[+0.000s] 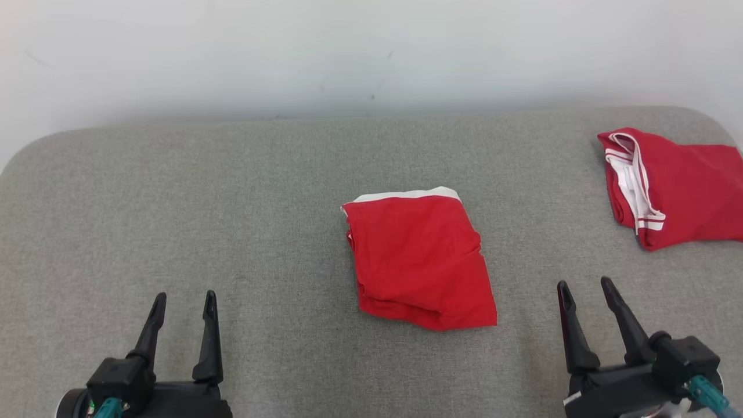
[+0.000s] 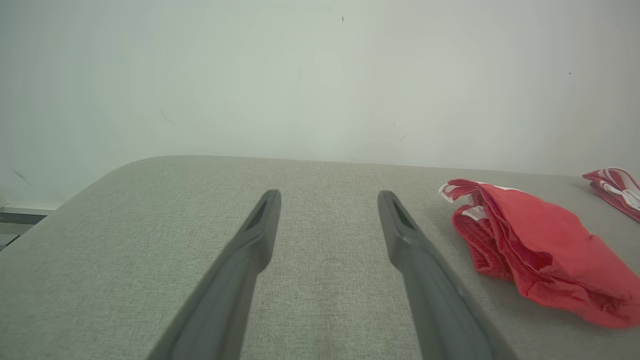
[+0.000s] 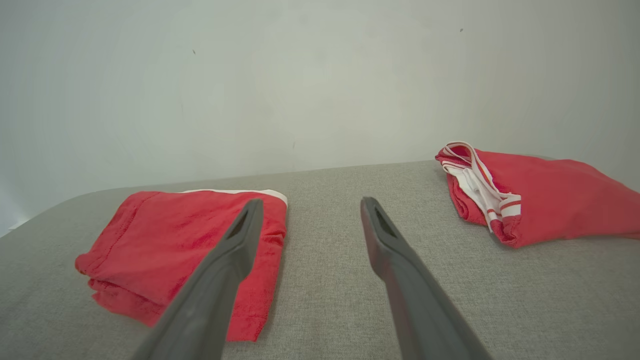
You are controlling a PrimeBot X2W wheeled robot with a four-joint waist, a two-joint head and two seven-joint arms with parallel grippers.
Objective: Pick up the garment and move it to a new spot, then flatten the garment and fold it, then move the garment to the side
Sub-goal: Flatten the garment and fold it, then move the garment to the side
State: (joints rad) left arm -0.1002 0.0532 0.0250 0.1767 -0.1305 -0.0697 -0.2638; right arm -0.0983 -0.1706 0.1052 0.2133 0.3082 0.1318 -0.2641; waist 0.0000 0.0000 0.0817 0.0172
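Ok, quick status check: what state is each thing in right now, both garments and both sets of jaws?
centre red garment: folded into a compact rectangle, lying mid-table, not held.
striped red garment: folded, lying at the table's far right, not held.
left gripper: jaws open, empty, over the table's near left.
right gripper: jaws open, empty, apart from both garments.

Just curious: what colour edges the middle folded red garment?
A white band on the folded red garment; clearest in the head view.
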